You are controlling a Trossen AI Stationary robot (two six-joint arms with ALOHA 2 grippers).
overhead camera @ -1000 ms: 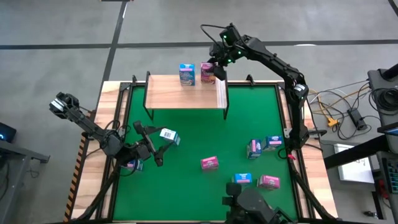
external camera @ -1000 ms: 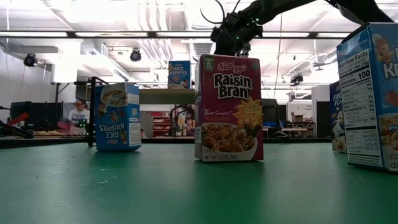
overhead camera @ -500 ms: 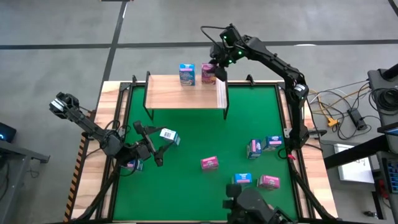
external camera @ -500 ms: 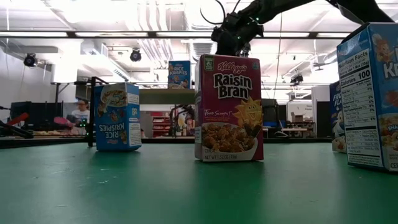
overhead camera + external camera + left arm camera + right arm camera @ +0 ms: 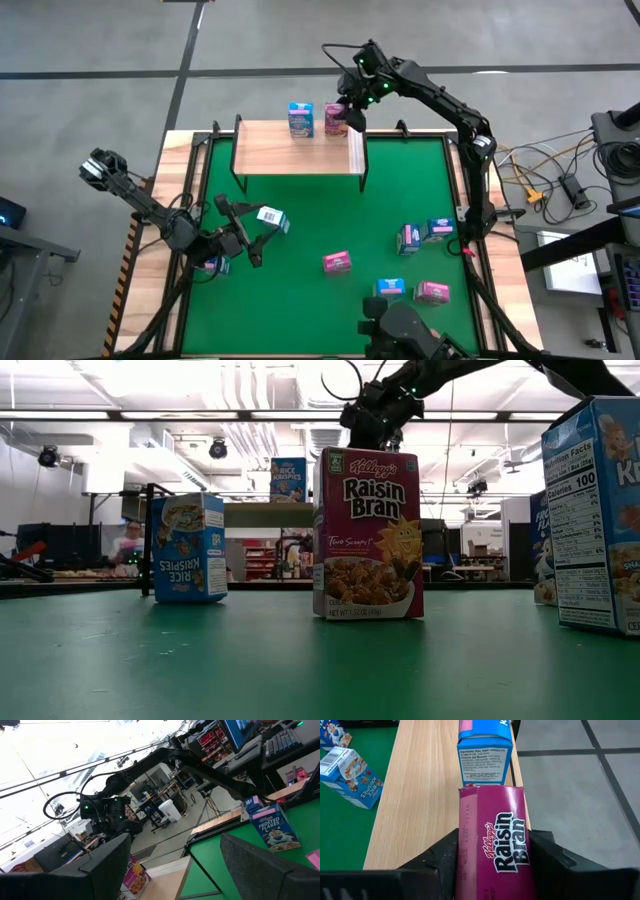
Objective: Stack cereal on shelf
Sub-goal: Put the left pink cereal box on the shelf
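Note:
The light wooden shelf [image 5: 290, 155] stands at the far side of the green mat. A blue cereal box [image 5: 301, 119] stands on its far edge. My right gripper [image 5: 348, 108] is over the shelf's far right part, shut on a pink Raisin Bran box [image 5: 492, 845] right beside the blue box [image 5: 484, 755]. My left gripper [image 5: 250, 233] hovers open and empty [image 5: 175, 845] at the mat's left. A blue Rice Krispies box [image 5: 271, 218] stands on the mat just beside it. In the low view the held box is hidden behind a nearer Raisin Bran box [image 5: 367, 532]. My right gripper pinches the pink box's two broad sides [image 5: 465, 855] between its two fingers [image 5: 440, 857], near the end that faces the wrist. The fingers come from above and the right side, slanting down, along the box. Whether its lower end rests on the shelf, I cannot tell.
Loose boxes on the mat: a pink one [image 5: 337, 262] at the middle, two blue ones [image 5: 408, 238] [image 5: 438, 229] at the right, a blue [image 5: 389, 287] and a pink one [image 5: 432, 292] near the front, another [image 5: 212, 265] under my left arm. The shelf's near part is bare.

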